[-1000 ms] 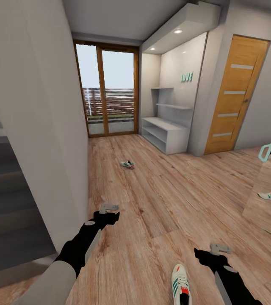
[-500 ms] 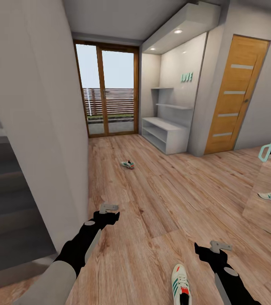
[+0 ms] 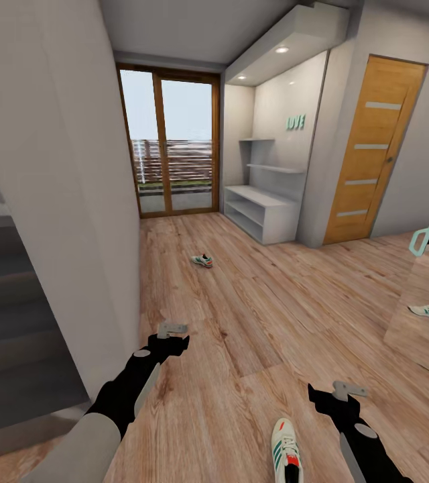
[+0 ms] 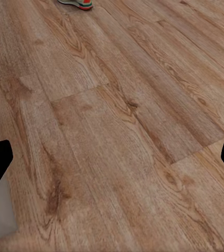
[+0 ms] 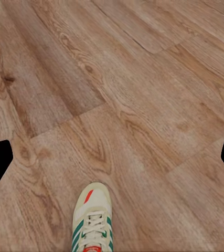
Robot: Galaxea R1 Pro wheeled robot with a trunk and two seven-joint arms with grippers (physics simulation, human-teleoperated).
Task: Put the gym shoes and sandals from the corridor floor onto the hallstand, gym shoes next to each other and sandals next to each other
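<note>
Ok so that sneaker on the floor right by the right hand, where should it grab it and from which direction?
Probably from above, across the middle. The near gym shoe lies upright on its sole on the corridor floor, laces up, just inward of the right hand. Its sides are narrow at the laced part, so the open fingers could straddle it there, closing on the striped sides.

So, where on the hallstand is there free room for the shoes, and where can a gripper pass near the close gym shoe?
The hallstand looks bare on its bench top and open shelf rows, though it is distant. Wide bare floor lies between the far gym shoe and the near gym shoe. It is tighter beside the right gripper.
</note>
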